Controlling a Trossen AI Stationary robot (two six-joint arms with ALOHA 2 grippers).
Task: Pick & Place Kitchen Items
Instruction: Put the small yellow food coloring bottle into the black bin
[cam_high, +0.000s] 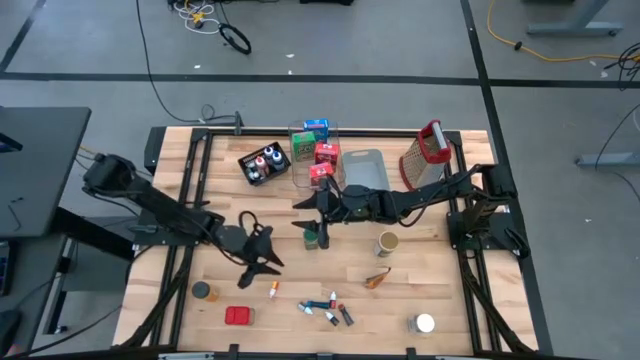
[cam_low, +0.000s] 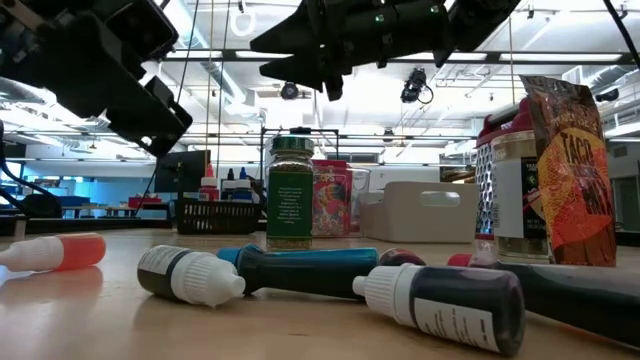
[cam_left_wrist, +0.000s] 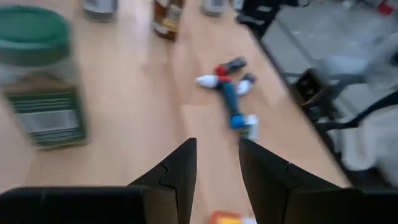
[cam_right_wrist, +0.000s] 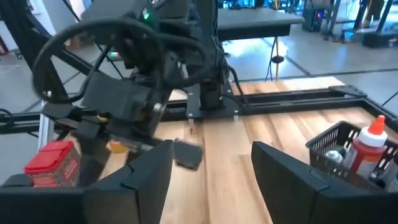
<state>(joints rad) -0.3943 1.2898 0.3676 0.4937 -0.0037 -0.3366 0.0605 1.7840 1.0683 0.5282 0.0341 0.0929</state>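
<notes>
My left gripper (cam_high: 265, 268) hovers open over the near-left table with nothing between its fingers (cam_left_wrist: 217, 180). Beside it, toward the table's middle, a green-lidded spice jar (cam_high: 318, 238) (cam_left_wrist: 40, 74) stands upright. Ahead of the gripper lies a cluster of small capped bottles (cam_high: 325, 308) (cam_left_wrist: 231, 93). My right gripper (cam_high: 300, 213) (cam_right_wrist: 211, 180) hangs open and empty just above and behind the jar. A small can (cam_high: 388, 243), an orange-brown packet (cam_high: 378, 278), a red box (cam_high: 238, 316), a white-capped orange bottle (cam_high: 273, 291) and two small jars (cam_high: 203, 291) (cam_high: 424, 323) rest on the wood.
At the far side stand a black basket of bottles (cam_high: 262, 163), a clear bin with coloured boxes (cam_high: 315, 150), a grey-blue tray (cam_high: 362, 168) and a red-handled grater (cam_high: 425, 155). Bare wood lies between the jar and the near items.
</notes>
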